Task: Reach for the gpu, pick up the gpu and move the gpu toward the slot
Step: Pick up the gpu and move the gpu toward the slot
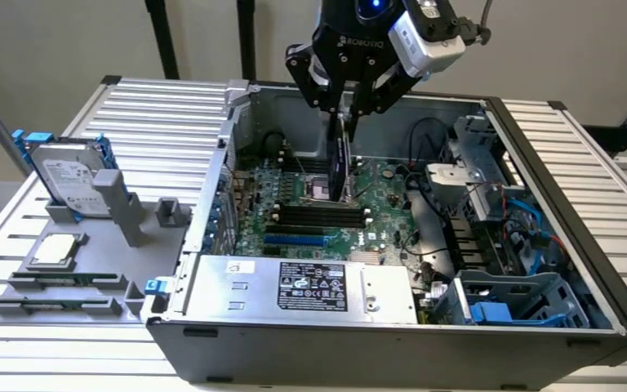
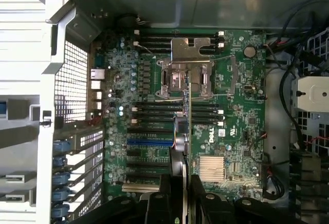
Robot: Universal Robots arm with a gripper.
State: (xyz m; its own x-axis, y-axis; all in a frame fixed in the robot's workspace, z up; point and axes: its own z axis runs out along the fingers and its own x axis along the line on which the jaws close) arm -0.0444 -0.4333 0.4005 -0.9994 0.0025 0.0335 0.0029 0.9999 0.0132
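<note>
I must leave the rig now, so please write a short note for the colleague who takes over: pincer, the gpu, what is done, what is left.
Pincer: shut on the gpu, holding it edge-on by its upper edge.
Gpu: hanging upright inside the open computer case, above the motherboard, over the processor socket and memory slots.
Done: reached and picked up; carried over the board.
Left: it is not seated; bring it to the slot.

Hard drive [image 1: 65, 174] upright beside case [image 1: 401, 343]
</note>
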